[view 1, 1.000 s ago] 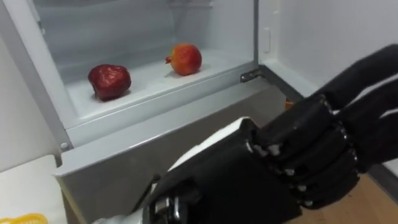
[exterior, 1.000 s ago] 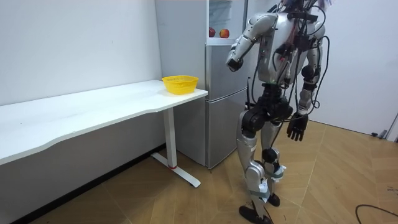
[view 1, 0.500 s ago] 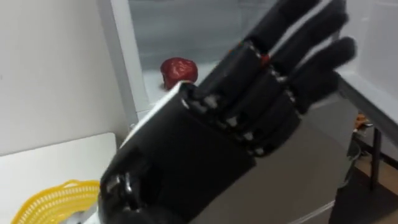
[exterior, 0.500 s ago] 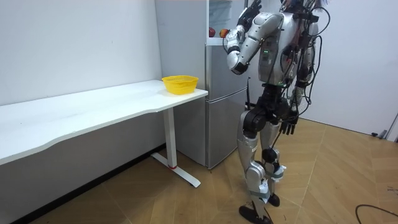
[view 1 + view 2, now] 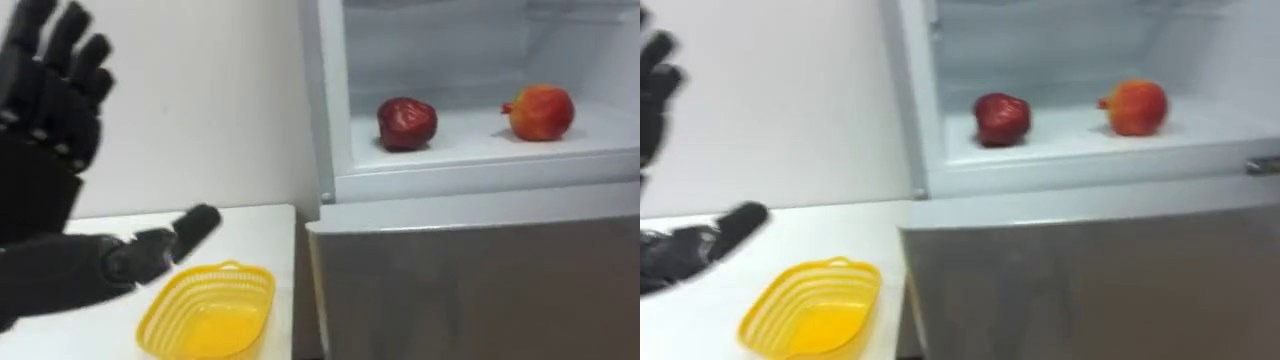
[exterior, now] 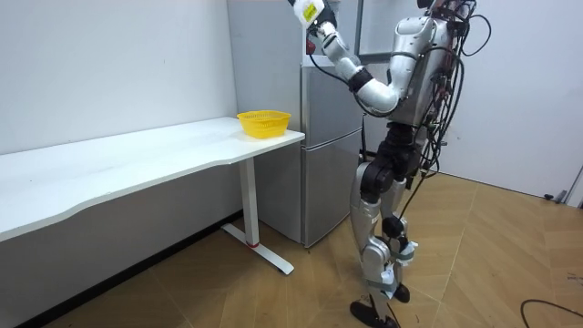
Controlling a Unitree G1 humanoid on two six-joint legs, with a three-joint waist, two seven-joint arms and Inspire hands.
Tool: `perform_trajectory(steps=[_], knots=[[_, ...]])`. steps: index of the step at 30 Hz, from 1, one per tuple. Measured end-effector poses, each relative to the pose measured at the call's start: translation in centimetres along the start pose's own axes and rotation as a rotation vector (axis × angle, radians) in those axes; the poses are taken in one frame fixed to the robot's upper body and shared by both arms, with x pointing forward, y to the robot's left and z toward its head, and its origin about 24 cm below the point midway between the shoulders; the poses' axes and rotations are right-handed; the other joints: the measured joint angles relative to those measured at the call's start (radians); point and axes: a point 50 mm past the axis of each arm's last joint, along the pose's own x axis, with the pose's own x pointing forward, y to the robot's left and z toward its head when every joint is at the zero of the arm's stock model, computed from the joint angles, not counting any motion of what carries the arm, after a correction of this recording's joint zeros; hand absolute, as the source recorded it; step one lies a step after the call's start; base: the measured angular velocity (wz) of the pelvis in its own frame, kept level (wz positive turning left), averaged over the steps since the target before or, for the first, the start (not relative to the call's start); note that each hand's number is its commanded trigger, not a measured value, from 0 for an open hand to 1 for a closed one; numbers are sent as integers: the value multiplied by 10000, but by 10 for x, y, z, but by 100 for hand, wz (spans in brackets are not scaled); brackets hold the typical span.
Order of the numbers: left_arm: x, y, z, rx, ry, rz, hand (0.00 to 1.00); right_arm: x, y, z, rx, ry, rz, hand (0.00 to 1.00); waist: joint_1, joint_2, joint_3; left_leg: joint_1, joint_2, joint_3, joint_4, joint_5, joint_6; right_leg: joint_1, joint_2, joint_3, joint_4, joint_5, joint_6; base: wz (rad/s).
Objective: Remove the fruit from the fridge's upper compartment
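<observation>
black and spread wide, the left hand (image 5: 35, 150) holds nothing and hangs above the white table (image 5: 255, 235), its thumb over the yellow plastic mesh basket (image 5: 228, 268). half a second ago it stood close in front of the open upper fridge compartment (image 5: 470, 148); now it is well off to the left. the dark red fruit (image 5: 406, 123) and the orange-red round fruit (image 5: 540, 112) still sit on the shelf, so nothing looks retrieved yet.

White wall (image 6: 109, 64), wooden floor (image 6: 273, 296), long white table (image 6: 118, 164)
</observation>
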Motion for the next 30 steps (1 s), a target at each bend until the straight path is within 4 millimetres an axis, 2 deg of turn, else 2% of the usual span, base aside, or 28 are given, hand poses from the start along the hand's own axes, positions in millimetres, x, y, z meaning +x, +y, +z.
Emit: perform_trajectory(steps=[2,4,6,9,12,13,14,15,17,18,20,21,23,27,28,30], knots=[[-6,20,7,1060,-174,1534,0,-1,1,-3,155,56,-171,0,208,53,4,-14,-57,-203,11,3,6,88,-47,-131,-59,-19,31,21],[-14,35,9,1513,-42,2613,0,-1,0,-6,335,126,-254,0,248,94,27,-15,-114,-373,16,3,9,140,-106,-260,-76,-58,76,21],[-27,50,1,2096,545,3595,0,-2,0,-11,413,314,-279,0,386,195,9,10,-165,-414,36,6,13,178,-167,-302,-54,-99,113,14],[-54,75,-21,2755,2252,5152,0,-2,2,-12,436,375,-216,0,472,277,33,-50,-236,-574,45,28,52,178,-233,-420,-25,-163,155,16],[-108,94,-52,3591,5124,6385,0,-2,0,-11,431,372,-269,0,388,276,29,-168,-272,-602,124,31,58,120,-250,-436,-13,-180,165,5],[-138,98,-68,3803,6664,6733,0,-2,1,-11,444,395,-262,0,334,258,22,-167,-292,-674,154,31,58,161,-261,-507,-7,-187,177,7],[-171,98,-84,3773,8353,7132,0,-2,2,-12,447,484,-226,0,257,214,16,-182,-312,-742,173,29,60,171,-316,-552,0,-199,186,10],[-188,96,-91,3725,9151,7339,0,-2,3,-13,430,530,-203,0,255,184,21,-197,-320,-771,178,29,60,172,-324,-583,37,-204,188,10],[-253,85,-113,3518,12193,7914,0,-2,4,-12,439,527,-52,0,205,2,18,-201,-339,-758,177,29,60,145,-362,-647,131,-285,186,7],[-268,82,-116,3448,12878,8016,0,-2,5,-11,442,515,-11,0,190,-61,31,-202,-339,-767,181,29,60,146,-362,-640,114,-294,186,4],[-312,65,-122,3271,15121,7680,0,-3,6,-14,492,612,143,0,175,-296,23,-219,-327,-740,193,25,63,161,-356,-658,69,-311,177,6],[-322,62,-123,3256,15621,7493,0,-3,6,-14,503,637,159,0,179,-366,16,-216,-324,-750,193,24,65,167,-353,-665,63,-310,176,5],[-355,47,-121,3216,17474,6615,0,-2,5,-12,501,588,155,0,124,-492,22,-192,-324,-841,204,6,90,234,-362,-753,55,-309,178,5],[-380,30,-121,2837,18964,5992,0,-1,5,-5,396,494,257,0,-22,-413,21,-199,-332,-819,194,4,94,202,-387,-791,110,-306,186,5],[-390,28,-116,2879,19487,5701,0,-1,6,-4,348,471,273,0,-107,-425,56,-191,-324,-814,186,4,95,205,-379,-776,124,-305,185,0],[-397,22,-116,2754,20051,5078,0,-1,6,-3,368,418,283,0,-155,-340,62,-157,-320,-808,174,5,95,234,-363,-707,138,-297,181,0]])
